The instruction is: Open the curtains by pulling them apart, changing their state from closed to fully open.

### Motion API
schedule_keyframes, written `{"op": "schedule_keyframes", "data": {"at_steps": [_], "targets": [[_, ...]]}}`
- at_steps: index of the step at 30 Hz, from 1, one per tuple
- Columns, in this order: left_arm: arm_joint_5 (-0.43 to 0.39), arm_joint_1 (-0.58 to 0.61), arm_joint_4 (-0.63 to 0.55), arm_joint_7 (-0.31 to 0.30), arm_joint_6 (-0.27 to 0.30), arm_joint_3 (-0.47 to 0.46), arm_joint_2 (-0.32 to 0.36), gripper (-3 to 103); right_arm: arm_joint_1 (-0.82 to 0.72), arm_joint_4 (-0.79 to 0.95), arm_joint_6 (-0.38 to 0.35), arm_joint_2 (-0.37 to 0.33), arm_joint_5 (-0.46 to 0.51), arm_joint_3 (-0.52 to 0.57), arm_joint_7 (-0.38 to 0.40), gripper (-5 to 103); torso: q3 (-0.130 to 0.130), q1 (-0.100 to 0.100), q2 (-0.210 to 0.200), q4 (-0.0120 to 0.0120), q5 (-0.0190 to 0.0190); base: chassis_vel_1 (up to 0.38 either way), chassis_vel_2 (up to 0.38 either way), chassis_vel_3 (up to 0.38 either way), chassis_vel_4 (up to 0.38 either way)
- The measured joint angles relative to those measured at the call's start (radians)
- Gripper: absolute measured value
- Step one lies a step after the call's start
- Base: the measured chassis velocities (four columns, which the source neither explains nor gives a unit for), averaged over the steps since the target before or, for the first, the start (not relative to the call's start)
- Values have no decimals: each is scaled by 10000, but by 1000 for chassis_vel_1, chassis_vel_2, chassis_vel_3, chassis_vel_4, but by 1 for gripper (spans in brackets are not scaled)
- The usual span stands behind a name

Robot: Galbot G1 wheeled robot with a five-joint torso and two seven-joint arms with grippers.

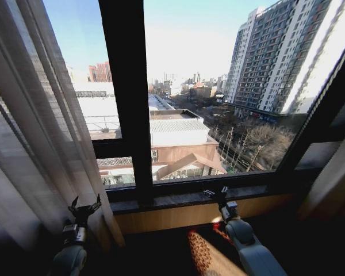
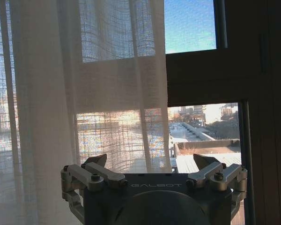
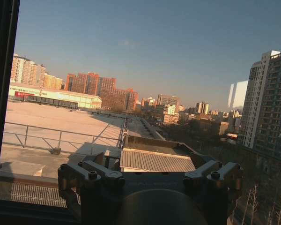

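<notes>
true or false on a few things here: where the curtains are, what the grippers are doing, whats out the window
1. The sheer curtain hangs at the window's left side. True.
2. The left gripper is clamped on the curtain. False: its fingers are open and hold nothing.
3. The right gripper is near the window sill. True.
4. Fabric covers the middle of the window. False: the glass there is bare, showing the apartment tower.
</notes>
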Motion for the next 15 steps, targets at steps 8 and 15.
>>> {"op": "schedule_keyframes", "data": {"at_steps": [8,15], "targets": [[0,-190,155,-5,0,-5,-94,100,0,0,0,0,0,0,0,100,0,0,0,0,0,0,0,0,0],[-6,-233,250,-24,2,-31,-77,100,0,0,0,0,0,0,1,100,-1,-2,1,0,1,-19,22,16,-24]]}}
